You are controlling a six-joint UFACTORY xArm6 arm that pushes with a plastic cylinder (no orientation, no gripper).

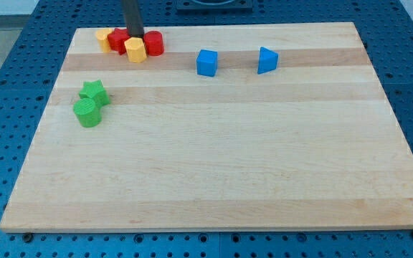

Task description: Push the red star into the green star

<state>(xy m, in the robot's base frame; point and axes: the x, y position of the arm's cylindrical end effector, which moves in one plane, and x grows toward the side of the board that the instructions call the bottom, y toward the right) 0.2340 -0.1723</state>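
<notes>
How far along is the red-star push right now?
Done: nothing visible; the red star sits in the top-left cluster with two yellow blocks and a red cylinder, well apart from the green star. In hand: my tip is among that cluster, beside the red star. Left: the whole push down toward the green star.

Pale wooden tabletop (228, 165), set on a blue perforated bench (20, 64). At the view's top left, a tight cluster: yellow block (104, 39), red star (118, 39), yellow hexagon block (135, 50) and red round block (154, 43), touching or nearly so. My tip (135, 37) down among them, just beside the red star. At the left, below the cluster, green star (93, 92) touching green round block (87, 112). Toward the top middle, blue cube (206, 62) and blue wedge-like block (267, 60), apart from each other.
</notes>
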